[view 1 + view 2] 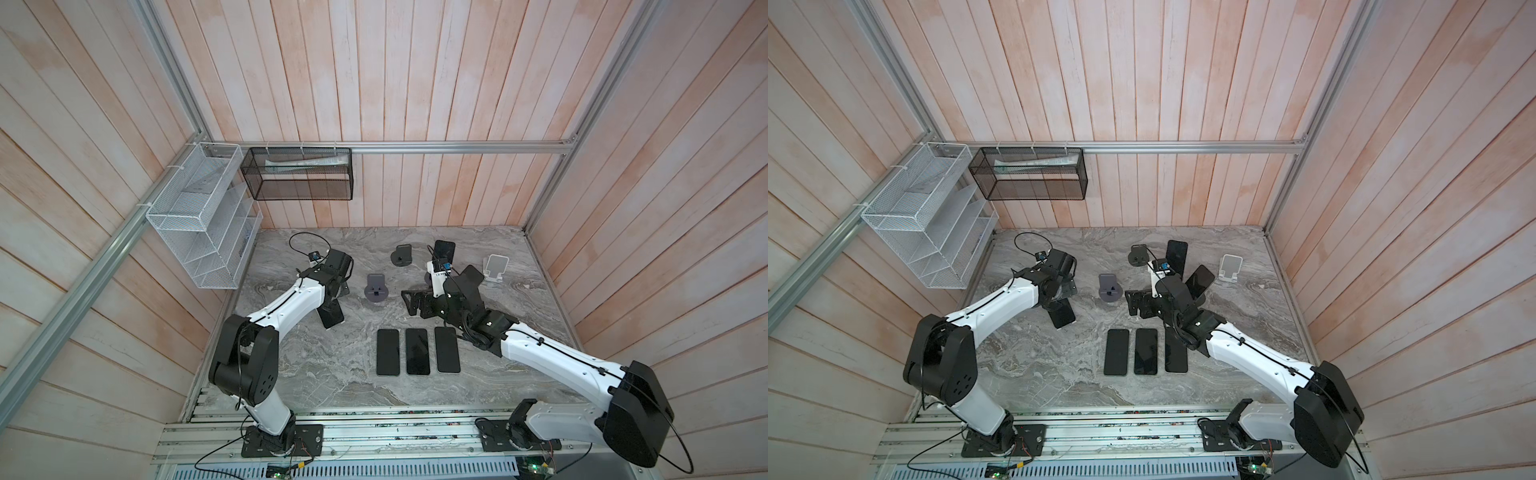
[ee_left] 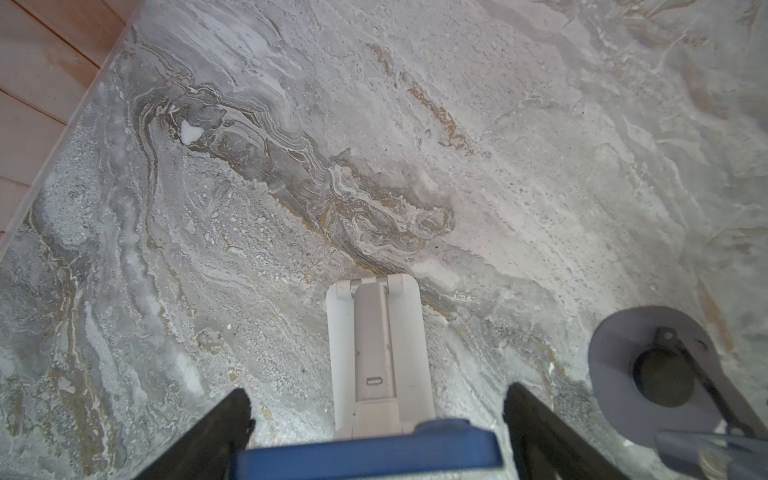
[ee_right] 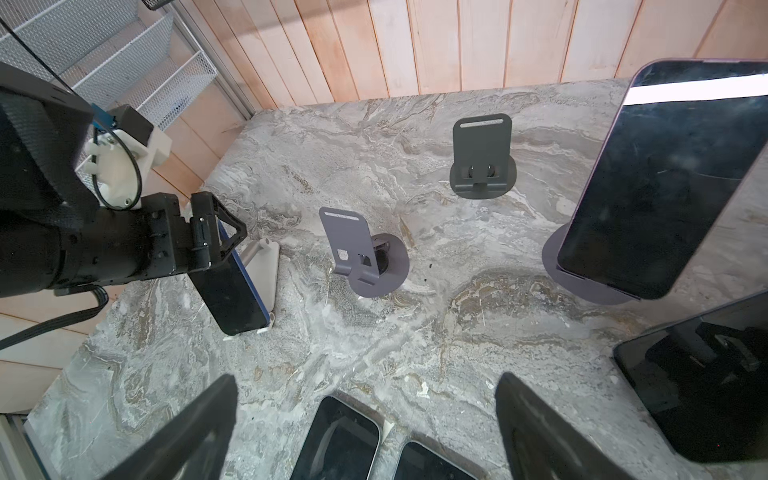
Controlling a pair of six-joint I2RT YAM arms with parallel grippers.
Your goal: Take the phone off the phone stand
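Left claw gapes wide astride the blue-edged phone (black screen), gripping nothing.

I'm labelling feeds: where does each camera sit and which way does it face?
Top views: high in front, looking down on the table; left arm and right arm show.
Left wrist: on that arm, aimed down at the white stand; open left claw shows.
Right wrist: on that arm, facing the left arm; open right claw shows.
Shared: both wrists see that stand.
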